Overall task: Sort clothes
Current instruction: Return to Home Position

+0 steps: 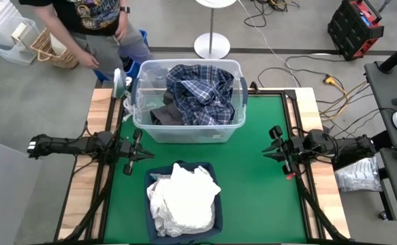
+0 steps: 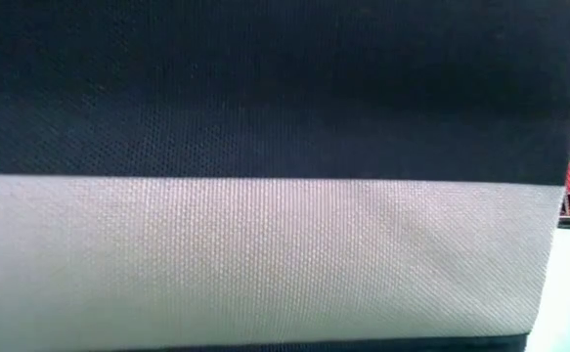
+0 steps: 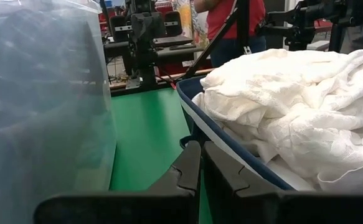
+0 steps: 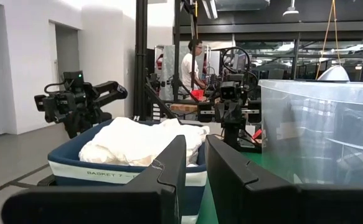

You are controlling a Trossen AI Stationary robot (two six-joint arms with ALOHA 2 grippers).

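Clothes (image 1: pixel 197 95) all sit in containers, so by my reading the sorting is done and only the arms' retreat is left. On the green mat (image 1: pixel 259 184) the clear tub (image 1: pixel 191 133) stands at 12 o'clock and the navy bin (image 4: pixel 106 174) at 6 o'clock, with a strip of mat between them. The tub holds the plaid shirt (image 1: pixel 198 92), piled up to its rim, with a dark grey garment (image 1: pixel 165 116) under its 8 o'clock side. The bin holds the whites (image 1: pixel 184 201), heaped above its edge. The left gripper (image 1: pixel 141 151) is held level above the mat at 9 o'clock, just beside the bin's corner and near the tub's wall. Its fingers are drawn together to a slit and hold nothing. The right gripper (image 1: pixel 272 146) waits at 3 o'clock, well apart from both containers, also nearly closed and empty. A person (image 1: pixel 82 27) stands past the table at 11 o'clock, near the tub. The likeliest trouble is on the left: a sideways swing from so tight a spot could nudge the bin or catch the overhanging whites and drag them onto the mat. The heap could also slump by itself if the bin is bumped. The low view is filled by the bin's cloth wall, so nothing at mat height can be checked from there. A reach by the person toward the tub could cross the left arm's path.
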